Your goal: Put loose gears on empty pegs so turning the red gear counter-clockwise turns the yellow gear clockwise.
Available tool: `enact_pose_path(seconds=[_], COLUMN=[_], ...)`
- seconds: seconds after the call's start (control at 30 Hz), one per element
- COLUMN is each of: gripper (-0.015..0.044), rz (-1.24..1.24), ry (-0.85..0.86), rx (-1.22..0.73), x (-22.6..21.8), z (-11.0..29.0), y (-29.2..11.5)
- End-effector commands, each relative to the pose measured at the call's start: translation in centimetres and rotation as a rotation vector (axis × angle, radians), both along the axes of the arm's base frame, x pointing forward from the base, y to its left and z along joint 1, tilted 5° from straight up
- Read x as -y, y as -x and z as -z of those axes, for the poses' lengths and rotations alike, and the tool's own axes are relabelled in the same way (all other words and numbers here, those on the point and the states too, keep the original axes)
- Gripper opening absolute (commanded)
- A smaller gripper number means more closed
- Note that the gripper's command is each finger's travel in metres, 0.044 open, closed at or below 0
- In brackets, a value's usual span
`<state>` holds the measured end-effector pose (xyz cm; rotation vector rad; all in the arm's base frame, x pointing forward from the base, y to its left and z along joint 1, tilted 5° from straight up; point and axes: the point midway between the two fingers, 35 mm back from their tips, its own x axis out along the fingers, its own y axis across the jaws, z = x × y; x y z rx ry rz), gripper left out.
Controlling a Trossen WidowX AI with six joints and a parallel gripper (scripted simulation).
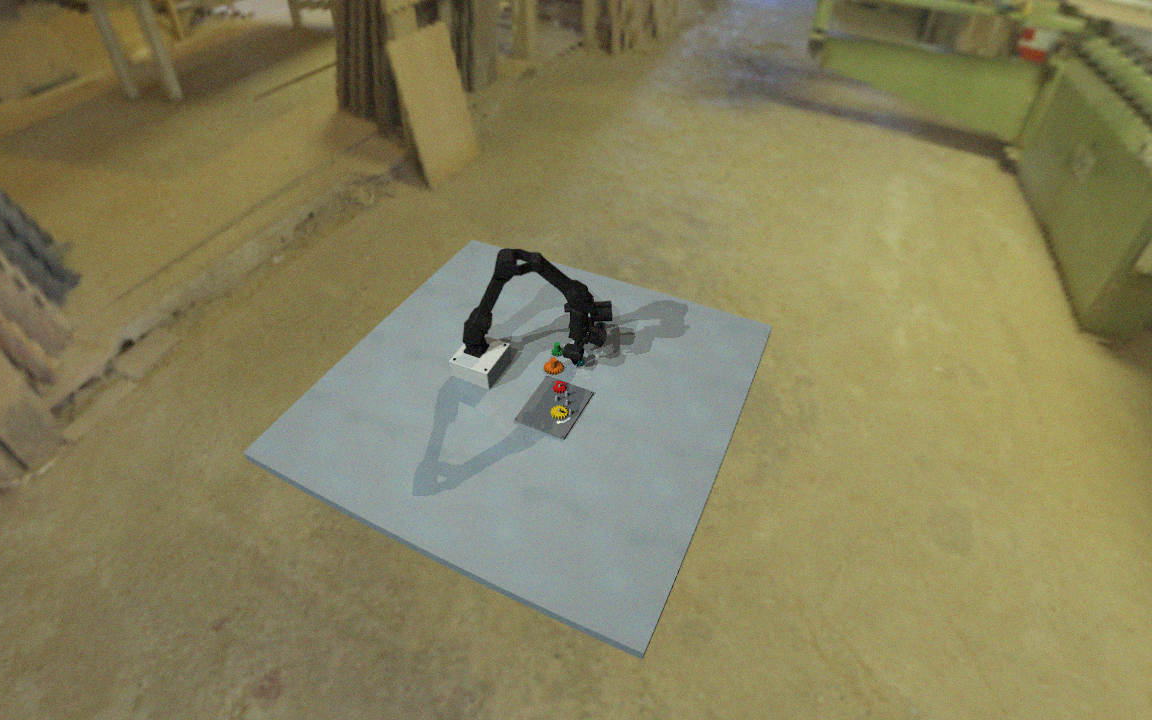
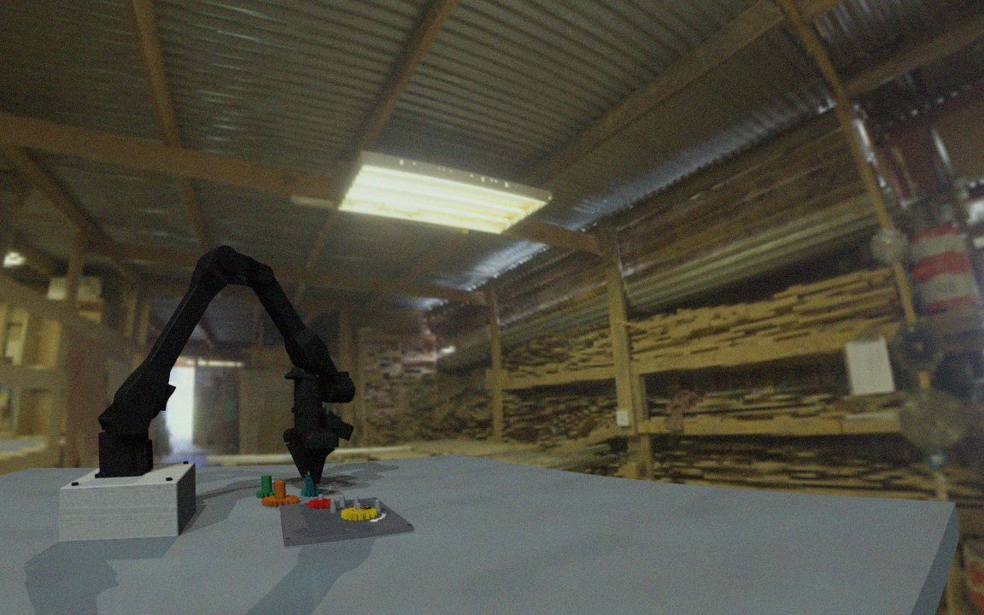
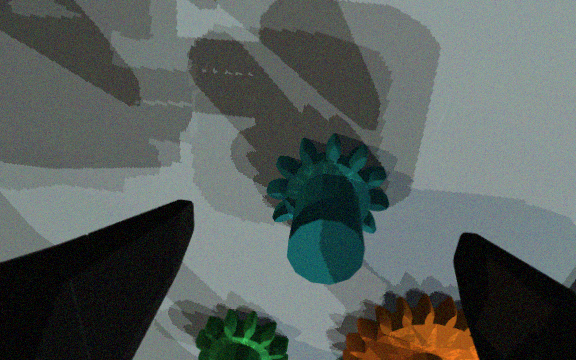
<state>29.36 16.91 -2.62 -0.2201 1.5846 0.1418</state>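
Wrist: wide-open jaws [image 1: 574,360] [image 2: 315,481].

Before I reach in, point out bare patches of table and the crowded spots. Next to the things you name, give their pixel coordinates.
Bare: the table [image 1: 490,573] between the board [image 1: 533,420] [image 2: 312,530] and its near edge, apart from arm shadows; also right of the board in the exterior view. Crowded: the fingers around the teal gear [image 3: 329,250], with green [image 3: 243,337] and orange [image 3: 418,340] gears close by.
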Motion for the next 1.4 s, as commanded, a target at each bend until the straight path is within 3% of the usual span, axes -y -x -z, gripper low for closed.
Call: enact_pose_path(seconds=[0.0,0.3,0.53,1.37], gripper=[0.0309,0.0072,0.0006,0.0], rz=[0.002,0.002,0.002,0.002], ry=[0.003,0.003,0.003,0.002], rx=[0.003,0.003,0.003,0.004], x=[0.0,0.0,0.0,-1.2], z=[0.0,0.0,0.0,-5.6], y=[-0.1,-0.1,-0.1,-1.1])
